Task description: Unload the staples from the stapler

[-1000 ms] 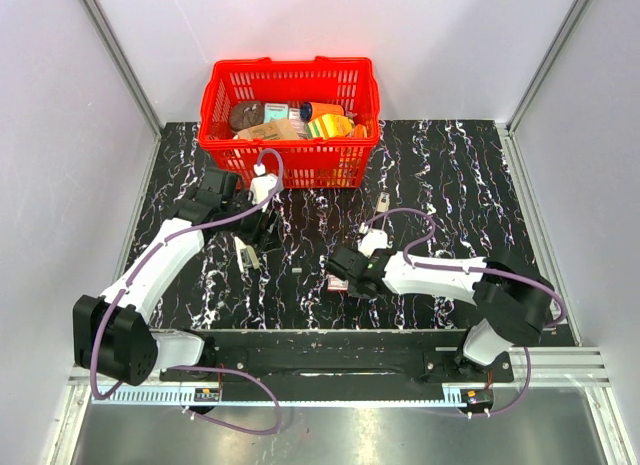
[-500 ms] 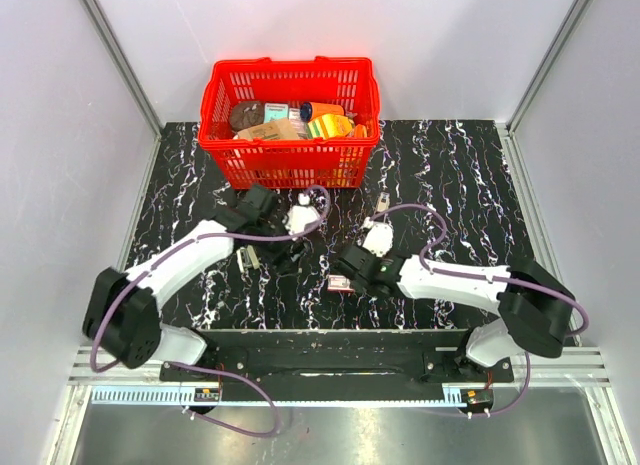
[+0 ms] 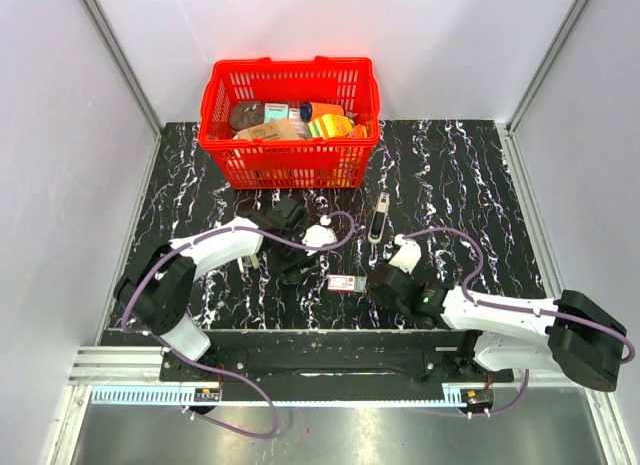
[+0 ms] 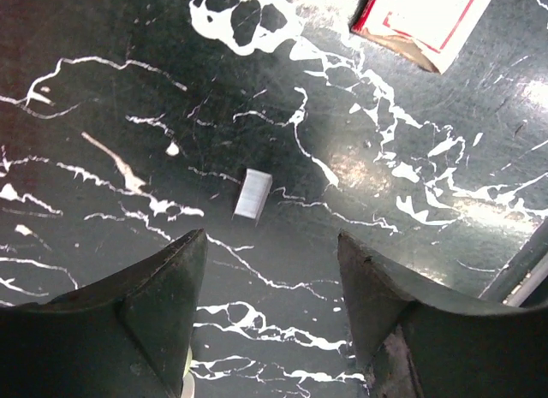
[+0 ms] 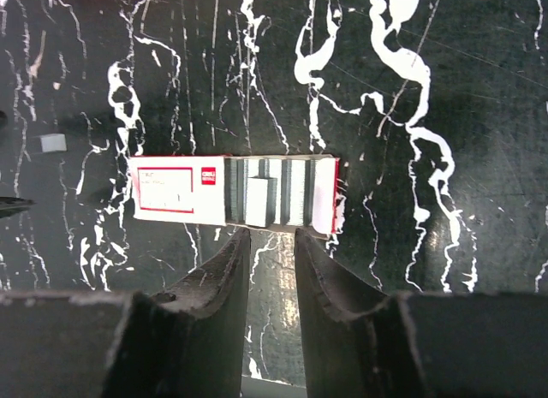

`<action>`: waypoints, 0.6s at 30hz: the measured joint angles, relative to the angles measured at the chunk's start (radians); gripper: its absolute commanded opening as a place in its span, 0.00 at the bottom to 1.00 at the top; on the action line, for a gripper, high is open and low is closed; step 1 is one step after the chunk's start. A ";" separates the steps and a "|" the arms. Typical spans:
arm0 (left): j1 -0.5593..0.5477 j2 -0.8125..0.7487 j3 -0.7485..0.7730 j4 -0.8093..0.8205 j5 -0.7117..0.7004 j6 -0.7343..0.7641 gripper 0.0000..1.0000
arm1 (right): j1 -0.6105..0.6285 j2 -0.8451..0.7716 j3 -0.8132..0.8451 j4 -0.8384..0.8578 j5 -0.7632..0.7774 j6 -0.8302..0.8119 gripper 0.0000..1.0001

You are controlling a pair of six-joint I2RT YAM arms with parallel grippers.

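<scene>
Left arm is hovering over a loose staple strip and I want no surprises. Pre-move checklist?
1. The left gripper is open and empty: ok.
2. The staple strip lies flat on the table, ahead of the gap between the left fingers, with nothing touching it: ok.
3. The right gripper holds nothing, jaws only narrowly apart: ok.
4. The staple box is open with staples showing, just beyond the right fingertips, not gripped: ok.
5. The stapler lies on the table, apart from both grippers: ok.
6. Stapler magazine emptied: cannot tell.
</scene>
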 measured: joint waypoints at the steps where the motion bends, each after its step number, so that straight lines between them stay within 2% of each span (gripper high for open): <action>1: -0.007 0.007 0.000 0.005 -0.005 0.004 0.66 | 0.000 -0.010 -0.011 0.024 0.000 -0.001 0.33; 18: -0.045 0.080 0.000 0.100 -0.117 0.066 0.65 | 0.000 -0.015 -0.032 0.121 -0.009 -0.017 0.30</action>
